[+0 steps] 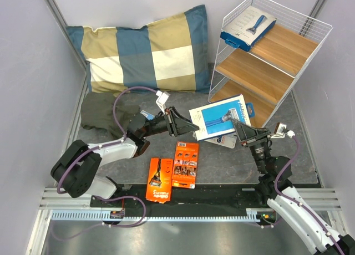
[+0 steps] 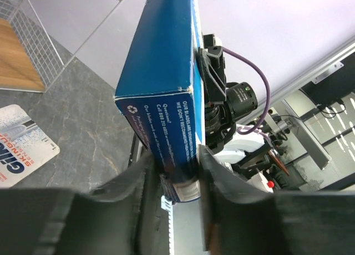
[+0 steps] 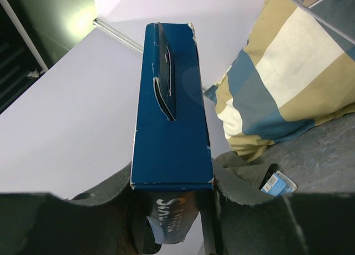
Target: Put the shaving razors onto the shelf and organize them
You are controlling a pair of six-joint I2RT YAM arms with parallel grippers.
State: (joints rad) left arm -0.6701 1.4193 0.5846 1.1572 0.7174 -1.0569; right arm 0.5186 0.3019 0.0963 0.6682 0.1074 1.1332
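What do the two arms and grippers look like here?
The left arm and right arm have white shells and black joints. The left gripper and right gripper are black and triangular, each with a purple cable to a white plug.

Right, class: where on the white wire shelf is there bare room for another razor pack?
The middle wooden board and bottom board look bare; the top board is free right of the blue razor box. Crowded: its left end.

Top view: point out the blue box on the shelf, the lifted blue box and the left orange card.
shelved blue box point(image 1: 248, 26): top view, centre of its face.
lifted blue box point(image 1: 219, 117): top view, its razor picture.
left orange card point(image 1: 158, 180): top view, card's centre.
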